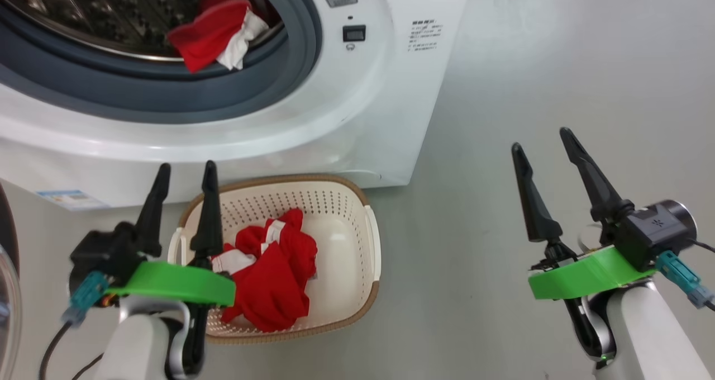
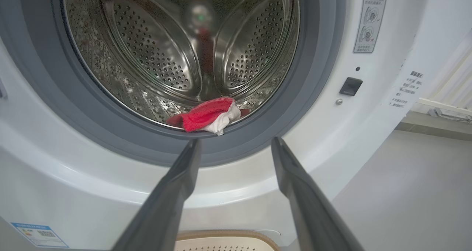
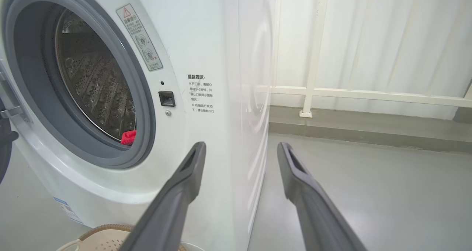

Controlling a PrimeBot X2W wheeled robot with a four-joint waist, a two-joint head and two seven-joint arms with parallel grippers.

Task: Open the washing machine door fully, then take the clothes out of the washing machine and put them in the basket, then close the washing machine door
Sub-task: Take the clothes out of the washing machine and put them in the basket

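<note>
Red fabric clothes (image 1: 273, 274) in cream perforated basket (image 1: 349, 240) and white washing machine (image 1: 363, 106); left gripper (image 1: 187, 166) and right gripper (image 1: 540, 139) gape empty.

The washing machine (image 2: 73, 192) mouth gapes wide and unblocked, with only a red garment (image 2: 202, 116) lying on its lower lip, while the basket (image 1: 373, 251) sits close against the machine's foot and bare floor (image 1: 558, 61) lies open to the right.
</note>
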